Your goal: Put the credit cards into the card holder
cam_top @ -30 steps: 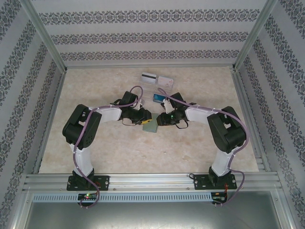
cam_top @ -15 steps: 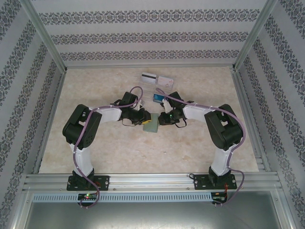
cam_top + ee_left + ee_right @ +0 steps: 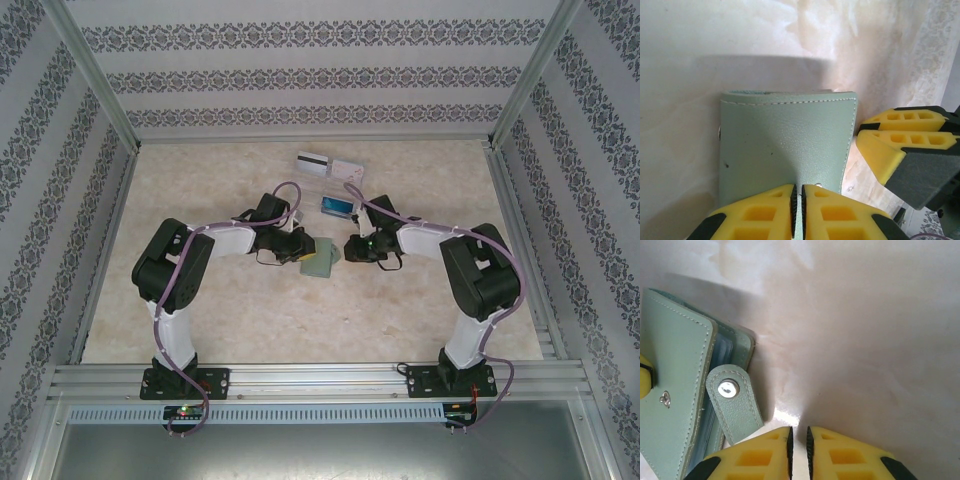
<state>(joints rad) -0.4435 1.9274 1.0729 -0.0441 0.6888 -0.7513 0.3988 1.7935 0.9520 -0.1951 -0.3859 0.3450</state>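
The grey-green card holder (image 3: pixel 318 261) lies mid-table; in the left wrist view the card holder (image 3: pixel 785 135) has its cover facing up. My left gripper (image 3: pixel 798 210) is nearly shut, its tips resting over the holder's near edge with nothing between the pads; from above, the left gripper (image 3: pixel 305 252) is at its left side. The right gripper (image 3: pixel 798 447) is slightly open and holds nothing, just right of the holder's loose snap strap (image 3: pixel 734 402). A blue credit card (image 3: pixel 337 206) lies behind it. A white striped card (image 3: pixel 312 163) and a pink card (image 3: pixel 347 169) lie farther back.
Patterned walls and aluminium posts (image 3: pixel 95 75) enclose the marble table (image 3: pixel 220 330). A metal rail (image 3: pixel 320 380) runs along the near edge by the arm bases. Bare tabletop lies left, right and in front of the holder.
The right gripper pulled back to the right, away from the holder, and partly closed, uncovering the blue card. The left gripper's jaws closed further over the holder.
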